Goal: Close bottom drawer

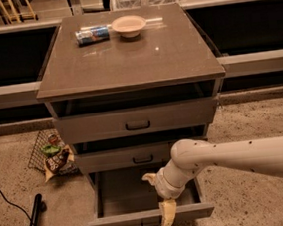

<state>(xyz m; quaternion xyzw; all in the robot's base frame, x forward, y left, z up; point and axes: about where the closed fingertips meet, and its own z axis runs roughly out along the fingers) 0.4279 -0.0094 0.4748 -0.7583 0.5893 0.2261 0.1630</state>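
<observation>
Bottom drawer [117, 221]: pulled well out toward the near side, its plain grey interior exposed; nothing visible inside.
Gripper [167, 215]: hanging at the drawer's near front edge, right of centre, its tip overlapping the front panel's top rim.
Gripper state: spread fully open.
Done: the arm seems placed at the front panel.
Left: the whole push toward the far side, until the front sits in line with the middle drawer [116, 160] above.

Beige bowl [129, 24] and a tipped-over can [92, 35] up top, wire basket [37, 153] of snack bags [59, 161] on the floor.
</observation>
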